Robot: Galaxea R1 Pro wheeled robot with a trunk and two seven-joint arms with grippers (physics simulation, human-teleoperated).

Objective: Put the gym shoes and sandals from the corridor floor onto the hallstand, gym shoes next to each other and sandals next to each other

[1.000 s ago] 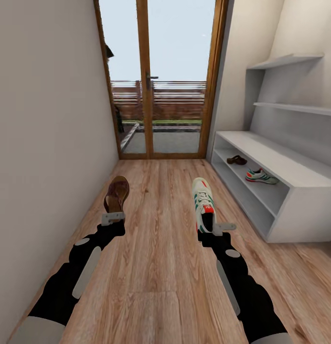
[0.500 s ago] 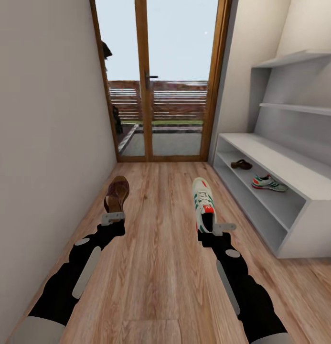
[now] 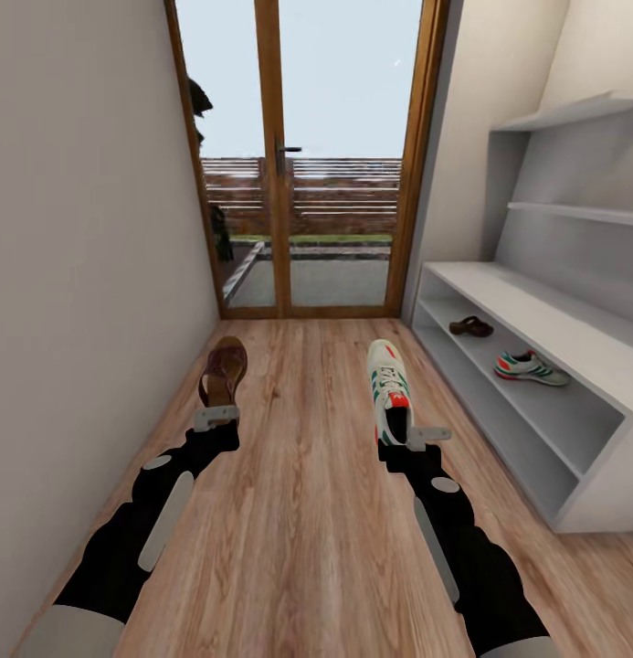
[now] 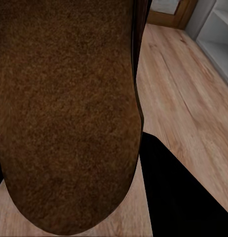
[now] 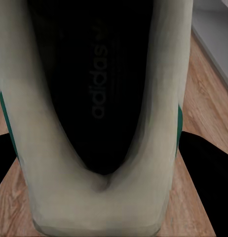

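My left gripper is shut on the heel of a brown sandal, held above the corridor floor; its dark brown footbed looms close in the left wrist view. My right gripper is shut on the heel of a white gym shoe with green stripes, whose dark opening faces the right wrist camera. The white hallstand stands at the right. On its lower tier rest the other sandal and the other gym shoe, a gap apart.
A wood-framed glass double door closes the corridor's far end. A plain wall runs along the left. Two thin white upper shelves hang above the hallstand. Bare floor lies between my arms and the rack.
The whole view has shifted: the door looks nearer and the hallstand sits further right and lower in the picture. Both arms hold the sandal and shoe in the same pose.
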